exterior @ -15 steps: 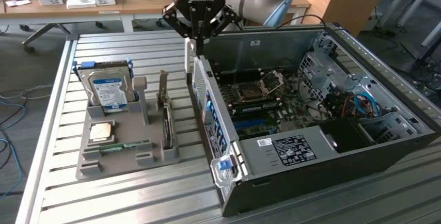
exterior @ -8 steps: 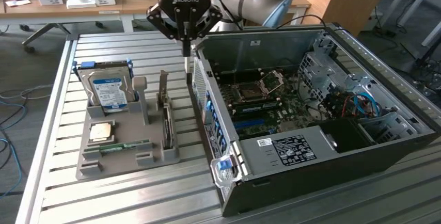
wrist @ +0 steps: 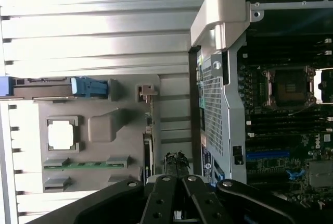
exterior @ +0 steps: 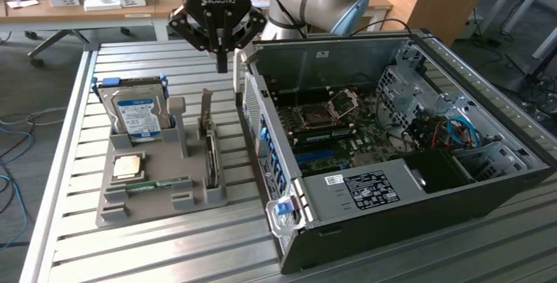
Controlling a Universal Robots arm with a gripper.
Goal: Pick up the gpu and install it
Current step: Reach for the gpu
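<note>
Slatted table [exterior: 156,244]: one gpu [exterior: 210,152], one case [exterior: 409,224]

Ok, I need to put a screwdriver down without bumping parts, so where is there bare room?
The table has bare slats on the near side of the grey holder in the exterior view, and also beyond the hard drive. The strip between the gpu and the computer case is narrow, and the shut gripper hangs above it.
</note>
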